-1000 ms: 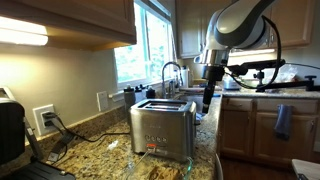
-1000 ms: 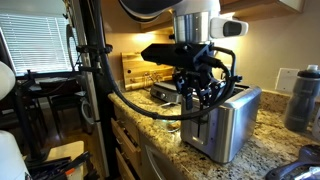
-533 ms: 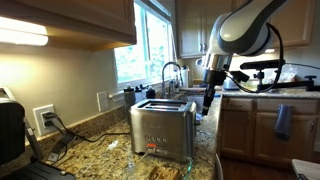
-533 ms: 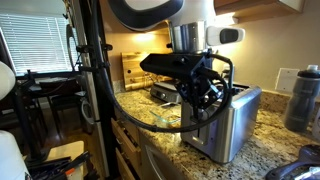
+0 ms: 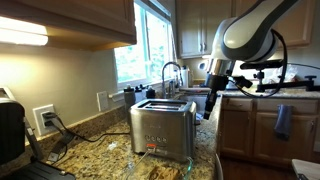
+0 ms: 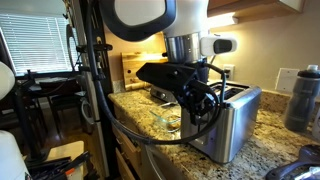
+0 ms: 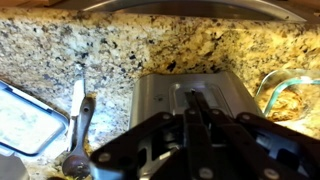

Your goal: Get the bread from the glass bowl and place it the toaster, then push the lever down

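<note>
The steel toaster stands on the granite counter and shows in both exterior views. In the wrist view its end face with the lever lies directly below my gripper, whose fingers are pressed together with nothing between them. In the exterior views my gripper hangs by the toaster's end, at about top height. The glass bowl sits beside the toaster with brownish bread in it, and it also shows in an exterior view.
A metal utensil and a pale tray lie on the counter on the toaster's other side. A sink faucet and window are behind. A black appliance stands at the far left. A bottle stands behind the toaster.
The arm has shifted slightly lower beside the toaster. The fingers came together. The toaster and bowl have not moved.
</note>
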### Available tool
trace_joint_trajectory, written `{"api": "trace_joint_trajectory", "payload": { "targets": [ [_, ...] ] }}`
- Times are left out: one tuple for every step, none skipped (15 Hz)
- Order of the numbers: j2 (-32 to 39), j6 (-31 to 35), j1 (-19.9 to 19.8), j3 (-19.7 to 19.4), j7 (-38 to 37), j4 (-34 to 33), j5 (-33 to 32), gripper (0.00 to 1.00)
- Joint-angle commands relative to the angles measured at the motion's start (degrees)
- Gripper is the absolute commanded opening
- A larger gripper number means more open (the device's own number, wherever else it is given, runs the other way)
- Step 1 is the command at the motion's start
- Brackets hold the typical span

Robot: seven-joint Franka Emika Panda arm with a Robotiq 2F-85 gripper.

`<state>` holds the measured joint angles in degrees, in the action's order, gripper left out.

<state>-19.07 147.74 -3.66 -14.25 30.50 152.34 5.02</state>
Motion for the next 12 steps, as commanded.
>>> {"api": "trace_joint_trajectory", "payload": {
  "targets": [
    [-1.3, 2.4, 1.7, -1.0, 1.3, 0.9, 1.7, 0.05],
    [-1.2, 2.8, 2.0, -1.0, 1.3, 0.9, 1.8, 0.04],
    [-1.0, 3.2, 2.3, -0.9, 1.3, 0.9, 1.9, 0.04],
    [-0.9, 3.5, 2.7, -0.9, 1.4, 1.0, 2.3, 0.04],
    [-0.7, 3.8, 3.2, -0.9, 1.4, 1.1, 2.8, 0.04],
    [-0.6, 4.0, 3.8, -1.0, 1.5, 1.1, 3.4, 0.05],
    [-0.5, 4.1, 4.4, -1.0, 1.7, 1.1, 4.1, 0.05],
    [-0.4, 4.4, 4.9, -1.1, 1.9, 1.1, 4.7, 0.05],
    [-0.4, 4.8, 5.5, -1.2, 2.3, 1.2, 5.5, 0.04],
    [-0.4, 5.4, 6.0, -1.5, 3.1, 1.4, 6.4, 0.04],
    [-0.3, 6.1, 6.4, -1.6, 3.9, 1.7, 6.9, 0.04],
    [-0.2, 7.1, 6.7, -1.8, 5.1, 2.0, 7.2, 0.04]
  ]
}}
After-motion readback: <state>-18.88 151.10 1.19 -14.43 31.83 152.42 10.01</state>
